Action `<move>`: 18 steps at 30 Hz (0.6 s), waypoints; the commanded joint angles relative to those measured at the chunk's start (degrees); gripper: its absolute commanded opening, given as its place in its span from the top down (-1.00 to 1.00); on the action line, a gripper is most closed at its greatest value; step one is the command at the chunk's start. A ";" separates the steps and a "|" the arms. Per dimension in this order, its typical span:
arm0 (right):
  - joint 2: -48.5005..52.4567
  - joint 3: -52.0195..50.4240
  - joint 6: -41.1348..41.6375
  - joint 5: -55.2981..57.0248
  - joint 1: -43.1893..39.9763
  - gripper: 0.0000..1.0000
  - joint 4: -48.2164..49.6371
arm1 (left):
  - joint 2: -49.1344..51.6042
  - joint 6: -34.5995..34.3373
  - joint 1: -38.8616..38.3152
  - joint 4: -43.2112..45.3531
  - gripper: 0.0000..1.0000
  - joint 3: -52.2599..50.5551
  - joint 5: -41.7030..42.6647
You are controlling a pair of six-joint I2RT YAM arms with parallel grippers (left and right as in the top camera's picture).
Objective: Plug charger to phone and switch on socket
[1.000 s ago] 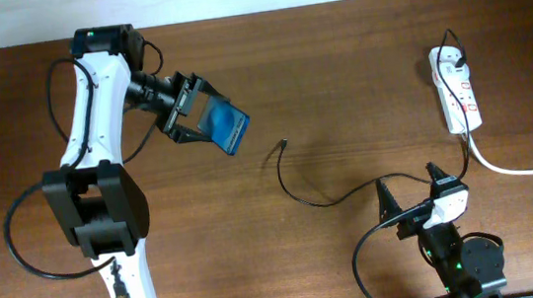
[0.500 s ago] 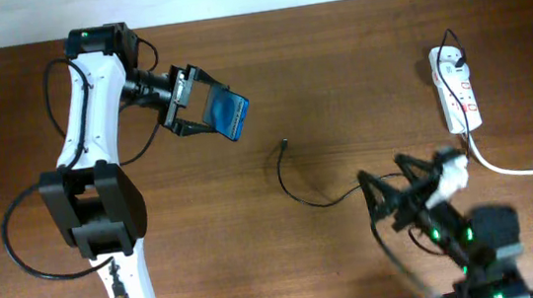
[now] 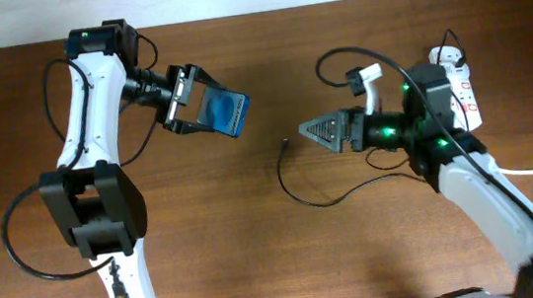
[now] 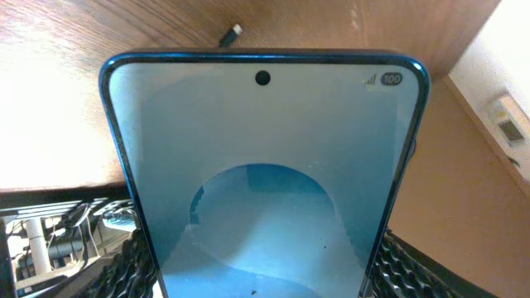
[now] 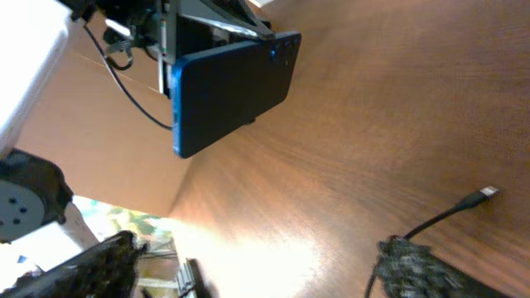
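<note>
Brown wooden bench [image 3: 259, 269] carries the work, and no step of the task is complete beyond picking up the phone. Socket [image 3: 468, 100] lies at the far right, partly behind the right arm; its switch position cannot be read. Phone [image 3: 226, 114] is held tilted above the bench, blue screen lit, clamped at 1 end in the left tool [image 3: 190, 101]. Right tool [image 3: 316, 129] hovers mid-bench, its 2 fingers spread wide and empty. Charger [image 3: 296, 191] lies loose in a curve, its plug tip [image 3: 286, 145] unattached between phone and right tool. Remaining, in my judgement: grasp tip, insert, switch on.
</note>
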 commanded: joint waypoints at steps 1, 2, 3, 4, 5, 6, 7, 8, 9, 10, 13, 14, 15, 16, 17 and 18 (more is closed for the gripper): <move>2.23 1.16 3.98 3.67 4.42 -0.80 2.64 | -1.01 -3.08 -1.05 0.02 1.00 1.16 -2.16; 2.23 1.16 5.18 7.21 6.14 -0.75 3.23 | -1.01 -3.08 -1.51 0.74 1.00 1.16 -2.27; 2.19 1.18 6.01 9.01 7.37 -0.75 4.04 | -1.01 -3.10 -1.79 1.05 1.00 1.16 -2.84; 2.19 1.40 7.54 11.15 9.14 -0.74 5.29 | -1.01 -3.85 -2.19 1.09 1.00 1.16 -4.76; 2.19 1.51 8.31 12.41 10.05 -0.73 5.81 | -1.01 -4.26 -2.43 1.05 1.00 1.16 -6.03; 2.19 1.68 9.84 14.99 11.34 -0.73 6.27 | -1.01 -4.37 -2.67 1.03 1.00 1.16 -6.47; 2.19 1.68 11.04 16.87 12.41 -0.74 7.06 | -1.01 -4.37 -3.02 1.03 1.00 1.16 -6.45; 2.19 1.68 12.41 18.36 13.40 -0.73 7.93 | -1.01 -4.39 -3.54 1.05 1.00 1.16 -6.60; 2.19 1.68 12.81 19.37 14.08 -0.72 8.44 | -1.01 -4.52 -4.02 1.05 1.00 1.16 -6.95; 2.19 1.70 13.86 21.16 15.06 -0.59 8.79 | -1.01 -5.53 -4.81 1.03 1.00 1.16 -8.70; 2.19 1.73 16.48 27.54 17.53 -0.43 8.70 | -1.01 -7.65 -6.38 1.03 1.00 1.16 -11.78; 2.19 1.73 17.33 29.57 18.23 -0.41 8.68 | -1.01 -8.26 -6.73 1.03 1.00 1.16 -11.82; 2.21 1.73 18.25 32.39 19.21 -0.36 8.68 | -1.01 -8.74 -7.30 1.05 1.00 1.16 -11.85; 2.19 1.73 19.08 35.50 20.15 -0.34 8.48 | -1.01 -9.38 -7.85 1.11 1.00 1.16 -12.37; 2.21 1.73 19.21 38.05 21.09 -0.33 8.33 | -1.01 -9.86 -8.35 1.29 1.00 1.16 -13.44; 2.40 1.73 19.21 41.11 22.25 -0.33 8.26 | -1.01 -10.60 -8.92 1.25 1.00 1.16 -14.99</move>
